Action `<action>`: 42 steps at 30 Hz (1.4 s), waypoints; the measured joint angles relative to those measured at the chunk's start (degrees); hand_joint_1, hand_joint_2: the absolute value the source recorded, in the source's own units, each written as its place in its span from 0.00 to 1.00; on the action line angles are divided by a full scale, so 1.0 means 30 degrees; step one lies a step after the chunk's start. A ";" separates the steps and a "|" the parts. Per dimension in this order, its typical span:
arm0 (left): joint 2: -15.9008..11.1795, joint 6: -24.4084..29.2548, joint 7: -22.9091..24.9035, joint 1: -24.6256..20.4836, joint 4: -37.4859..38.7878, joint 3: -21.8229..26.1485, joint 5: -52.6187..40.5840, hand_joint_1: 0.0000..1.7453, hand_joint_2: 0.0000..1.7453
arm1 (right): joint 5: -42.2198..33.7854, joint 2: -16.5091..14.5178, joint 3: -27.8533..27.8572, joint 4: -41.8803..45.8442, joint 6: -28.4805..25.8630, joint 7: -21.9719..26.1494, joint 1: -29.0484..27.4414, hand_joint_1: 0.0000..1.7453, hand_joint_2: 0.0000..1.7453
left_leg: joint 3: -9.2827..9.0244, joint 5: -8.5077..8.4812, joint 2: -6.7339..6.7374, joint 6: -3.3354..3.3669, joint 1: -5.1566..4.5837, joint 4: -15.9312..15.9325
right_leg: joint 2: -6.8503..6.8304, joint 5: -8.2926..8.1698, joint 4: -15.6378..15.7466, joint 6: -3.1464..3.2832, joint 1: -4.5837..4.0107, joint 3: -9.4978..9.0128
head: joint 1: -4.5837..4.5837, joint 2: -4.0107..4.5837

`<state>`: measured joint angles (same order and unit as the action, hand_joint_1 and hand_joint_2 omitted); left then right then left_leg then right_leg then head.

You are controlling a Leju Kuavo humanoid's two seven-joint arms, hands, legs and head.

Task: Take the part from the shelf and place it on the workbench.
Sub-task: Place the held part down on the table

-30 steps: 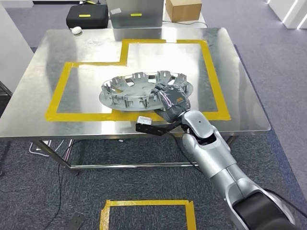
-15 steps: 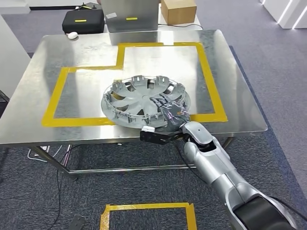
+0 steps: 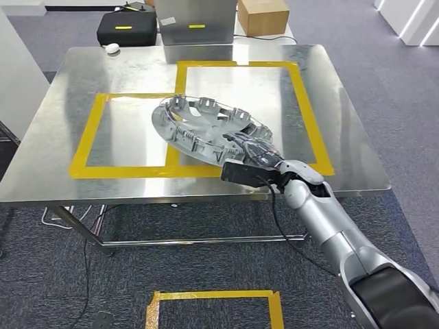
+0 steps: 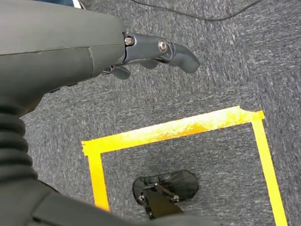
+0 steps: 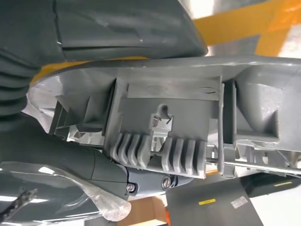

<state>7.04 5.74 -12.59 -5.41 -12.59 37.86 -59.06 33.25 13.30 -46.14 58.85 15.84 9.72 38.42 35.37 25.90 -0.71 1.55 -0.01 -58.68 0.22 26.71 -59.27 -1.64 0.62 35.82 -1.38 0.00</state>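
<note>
The right hand (image 3: 252,152) gripped the hubcap (image 3: 210,128) by its rim, a light, stiff, springy plastic part, over the workbench (image 3: 62,137).

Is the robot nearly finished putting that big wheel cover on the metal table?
Nearly. The wheel cover is already off the shelf and over the workbench. The right hand grips its near rim, holding it tilted. Left: lay it flat and let go. The left hand hangs idle.

Bare workbench (image 3: 67,123) left of the wheel cover (image 3: 207,127); laptop (image 3: 195,20) behind
</note>
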 joint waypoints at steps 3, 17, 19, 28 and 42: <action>0.0009 0.0033 0.0005 0.0002 0.0000 0.0053 -0.0067 0.00 0.00 | -0.1538 0.0469 -0.0417 0.0013 0.1614 -0.0067 0.0718 0.00 0.00 | 0.0040 0.0031 0.0042 -0.0259 -0.0022 -0.0050 | 0.0018 -0.0010 0.0450 0.0122 -0.0003 -0.0317 | 0.0007 0.0000; 0.0060 0.0364 -0.0002 0.0035 0.0002 0.0175 -0.0151 0.00 0.00 | -0.1150 0.1941 -0.4027 0.0357 0.0373 -0.2133 0.2103 0.00 0.00 | -0.0352 0.0272 0.0088 -0.0435 0.0095 -0.0018 | 0.0065 -0.0034 0.0566 -0.0003 0.0005 -0.0564 | 0.0064 0.0000; 0.0113 0.0375 -0.0044 0.0052 0.0002 0.0208 -0.0151 0.00 0.00 | 0.0264 0.1934 -0.4492 0.0313 -0.0847 -0.2229 0.1819 0.00 0.00 | -0.0382 0.0181 0.0075 -0.0176 0.0134 0.0085 | 0.0039 0.0047 0.0553 -0.0217 0.0031 -0.0518 | 0.0058 0.0000; 0.0239 0.0434 -0.0308 0.0073 0.0000 0.0383 -0.0166 0.00 0.00 | 0.6386 0.0994 -0.5353 -0.0966 -0.4449 -0.4073 -0.0293 0.00 0.00 | -0.0467 0.0127 -0.0023 0.0149 0.0126 0.0189 | -0.0020 0.0763 -0.2285 -0.0252 0.0024 0.1022 | -0.0095 0.0000; 0.0302 0.0599 -0.0322 0.0277 0.0007 0.0760 -0.0155 0.00 0.00 | 1.1730 -0.0197 -0.5358 -0.3313 -0.4405 -0.5796 -0.1048 0.00 0.00 | 0.1478 0.2084 0.0075 -0.0876 0.0240 -0.4488 | -0.0101 -0.0050 0.0723 0.0473 0.0071 -0.0734 | 0.0049 0.0000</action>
<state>7.95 7.54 -13.56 -4.58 -12.57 40.14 -59.53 68.44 12.70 -62.21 48.91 2.63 -7.67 35.28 39.80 32.16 -0.48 -1.08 0.71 -72.15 -0.08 26.56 -57.10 -0.22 0.83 33.62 -1.23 0.00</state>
